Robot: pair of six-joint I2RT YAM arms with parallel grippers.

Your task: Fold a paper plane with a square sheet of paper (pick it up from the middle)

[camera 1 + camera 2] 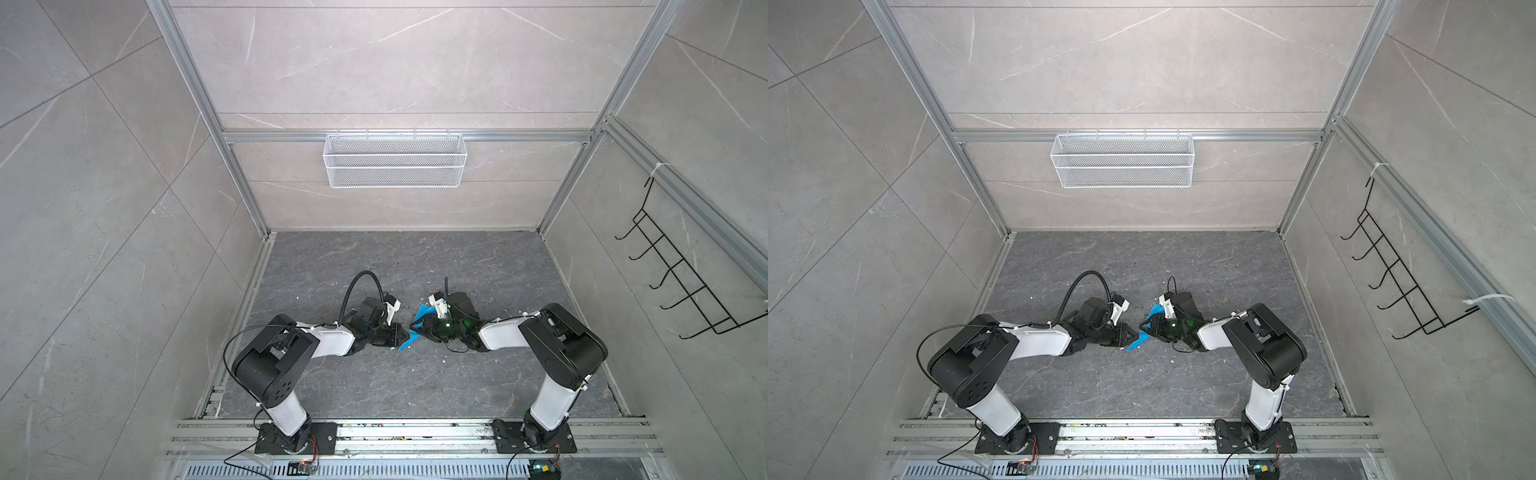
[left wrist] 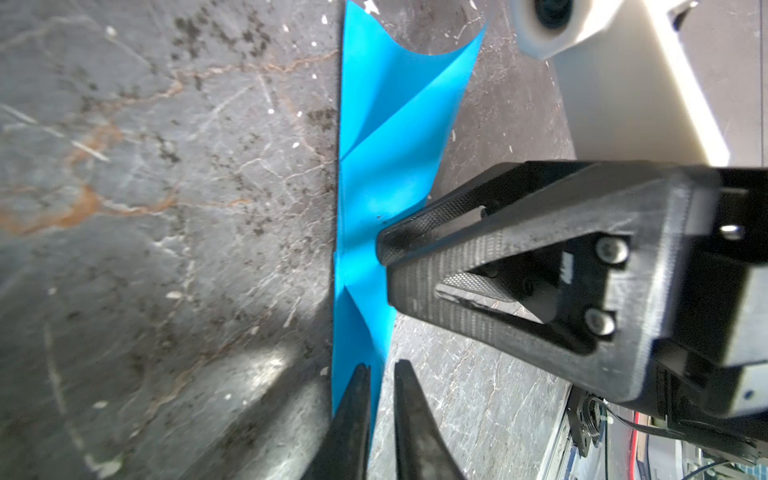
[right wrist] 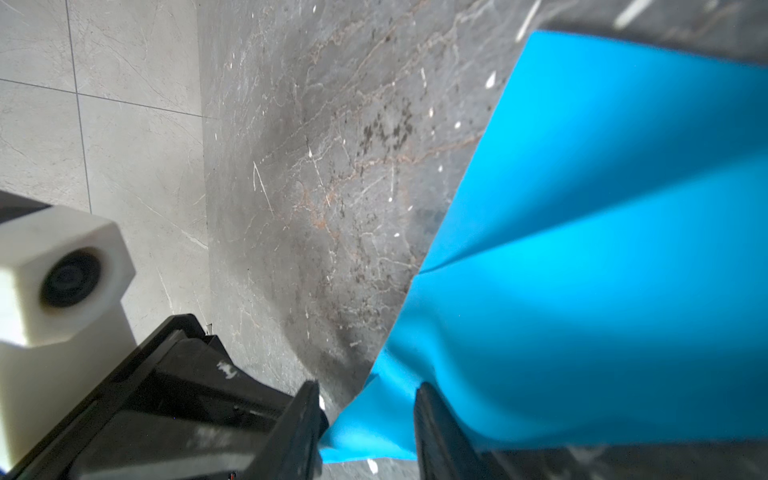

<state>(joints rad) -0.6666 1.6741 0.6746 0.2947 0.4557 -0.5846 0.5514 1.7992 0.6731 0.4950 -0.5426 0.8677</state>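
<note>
We see the left gripper (image 2: 380, 370) nearly closed on an edge of the folded blue paper (image 2: 382, 174), a narrow gap left. The right gripper (image 2: 384, 249) pinches its middle, paper held between both above the table (image 1: 374, 386).

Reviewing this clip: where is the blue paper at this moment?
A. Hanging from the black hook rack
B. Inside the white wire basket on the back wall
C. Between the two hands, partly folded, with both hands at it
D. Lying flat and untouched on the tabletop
C: in both top views the creased blue paper sits between the left hand and the right hand, both meeting at it.
</note>
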